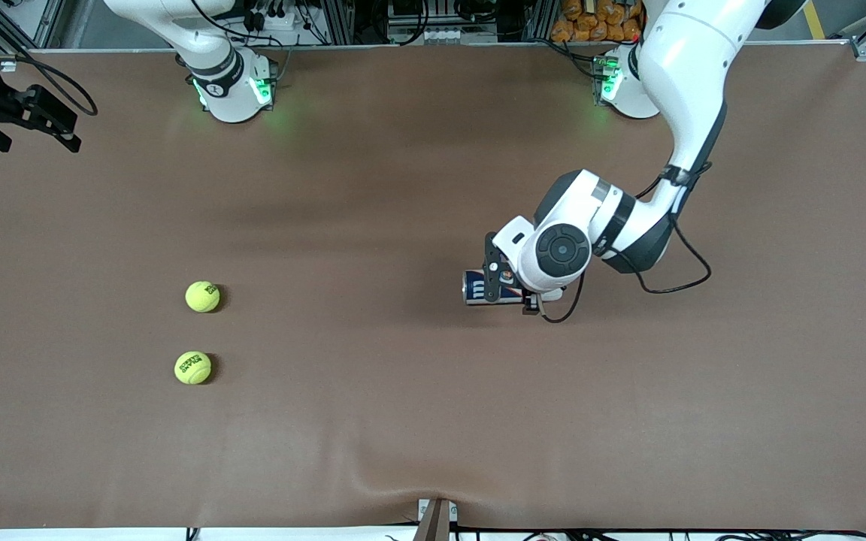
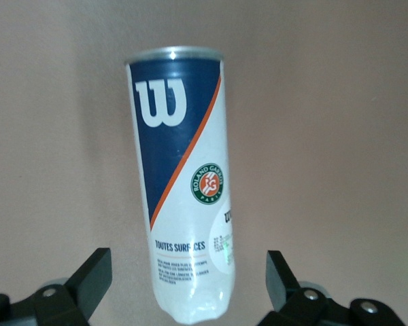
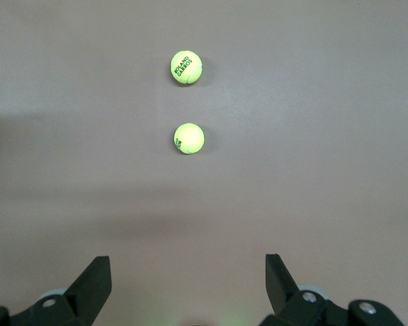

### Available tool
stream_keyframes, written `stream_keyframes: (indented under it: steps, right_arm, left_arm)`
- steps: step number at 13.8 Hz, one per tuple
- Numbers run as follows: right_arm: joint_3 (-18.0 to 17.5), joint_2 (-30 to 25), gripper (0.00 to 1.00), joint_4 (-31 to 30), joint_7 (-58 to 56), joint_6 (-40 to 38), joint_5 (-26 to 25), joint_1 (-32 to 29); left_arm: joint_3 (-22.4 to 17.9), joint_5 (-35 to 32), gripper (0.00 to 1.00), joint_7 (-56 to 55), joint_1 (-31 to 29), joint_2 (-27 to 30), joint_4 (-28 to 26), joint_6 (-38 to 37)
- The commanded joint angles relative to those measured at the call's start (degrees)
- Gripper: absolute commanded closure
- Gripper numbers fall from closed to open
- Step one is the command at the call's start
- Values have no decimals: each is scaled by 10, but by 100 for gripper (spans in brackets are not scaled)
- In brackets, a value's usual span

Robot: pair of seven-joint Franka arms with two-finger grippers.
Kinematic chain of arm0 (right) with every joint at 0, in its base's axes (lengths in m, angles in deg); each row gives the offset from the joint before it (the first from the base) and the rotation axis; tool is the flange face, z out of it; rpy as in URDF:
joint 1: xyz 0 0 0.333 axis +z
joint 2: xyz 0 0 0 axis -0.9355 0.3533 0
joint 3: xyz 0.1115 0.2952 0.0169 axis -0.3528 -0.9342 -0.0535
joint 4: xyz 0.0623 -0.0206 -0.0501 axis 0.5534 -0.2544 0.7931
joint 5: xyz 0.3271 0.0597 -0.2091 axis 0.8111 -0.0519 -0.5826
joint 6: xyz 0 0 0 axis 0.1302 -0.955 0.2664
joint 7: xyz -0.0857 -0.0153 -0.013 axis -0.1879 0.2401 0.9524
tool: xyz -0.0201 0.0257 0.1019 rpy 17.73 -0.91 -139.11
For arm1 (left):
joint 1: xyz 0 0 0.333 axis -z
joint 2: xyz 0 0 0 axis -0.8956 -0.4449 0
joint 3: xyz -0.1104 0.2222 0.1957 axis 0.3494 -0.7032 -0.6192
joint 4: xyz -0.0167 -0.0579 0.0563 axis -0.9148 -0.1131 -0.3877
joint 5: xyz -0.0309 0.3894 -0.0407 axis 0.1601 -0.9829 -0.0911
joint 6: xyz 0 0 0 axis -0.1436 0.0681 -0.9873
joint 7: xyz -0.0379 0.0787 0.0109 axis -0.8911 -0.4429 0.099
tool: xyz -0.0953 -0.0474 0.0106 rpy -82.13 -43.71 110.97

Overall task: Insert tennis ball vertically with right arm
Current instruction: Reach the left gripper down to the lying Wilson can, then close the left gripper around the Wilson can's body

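Note:
Two yellow tennis balls lie toward the right arm's end of the table, one [image 1: 202,296] farther from the front camera than the other [image 1: 193,367]. Both show in the right wrist view [image 3: 189,138] [image 3: 186,67]. A blue and white Wilson ball can [image 1: 476,287] lies on its side mid-table. My left gripper [image 1: 510,289] is open just over the can, with a finger [image 2: 88,278] on each side of the clear end of the can [image 2: 183,183]. My right gripper [image 1: 34,139] is open and empty [image 3: 188,278], high over the table's corner by the right arm's base.
The brown table cover [image 1: 433,421] has a small ridge at the front edge near a clamp [image 1: 437,518]. The left arm's cable [image 1: 673,285] loops over the table beside the can.

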State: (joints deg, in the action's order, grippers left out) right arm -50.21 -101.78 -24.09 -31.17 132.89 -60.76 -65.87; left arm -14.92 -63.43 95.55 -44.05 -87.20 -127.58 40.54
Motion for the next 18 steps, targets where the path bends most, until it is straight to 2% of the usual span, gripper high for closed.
stream_keyframes:
  steps: [1,18]
  right_arm:
    - [-6,-6,0,-1,-9,-1,7,-14]
    - [-4,-7,0,-1,-9,-1,7,-12]
  left_arm:
    - [-2,-14,0,-1,6,5,-26,35]
    - [-3,-39,0,-48,18,-24,-68,121]
